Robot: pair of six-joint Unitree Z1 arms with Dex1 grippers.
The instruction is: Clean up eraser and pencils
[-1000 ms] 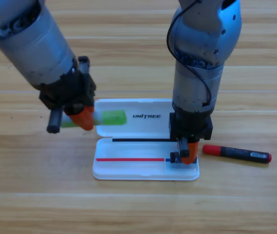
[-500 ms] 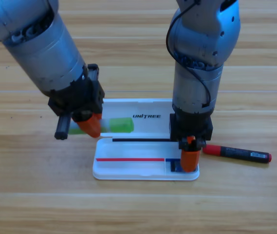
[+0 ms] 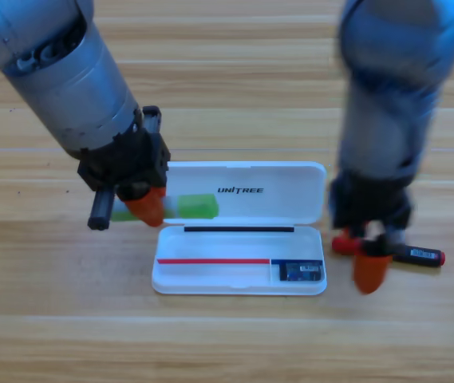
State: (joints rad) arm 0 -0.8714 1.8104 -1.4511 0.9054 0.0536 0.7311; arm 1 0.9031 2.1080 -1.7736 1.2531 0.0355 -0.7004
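Case: I see one white case [image 3: 242,231] lying open at the middle of the surface [image 3: 227,335], lid folded back toward 12 o'clock, tray toward 6.
Case contents: one eraser [image 3: 300,271], lying in the small compartment at the tray's 4 o'clock corner; I see nothing else loose in the tray.
Pencils, count: two, neither in the tray.
Pale pencil: the white-and-green pencil [image 3: 188,207] is clamped in my left tool [image 3: 145,206], its bright green end pointing toward 3 o'clock over the lid's left edge.
Black pencil: the red-capped pencil [image 3: 406,254] lies flat on the surface at 3 o'clock of the case, red cap toward the case, not touching it.
Left tool: closed around the pale pencil, at 9 o'clock of the lid.
Right tool: my right tool [image 3: 370,270] hangs over the red cap, just off the tray's right edge; it is blurred and its jaws are open.
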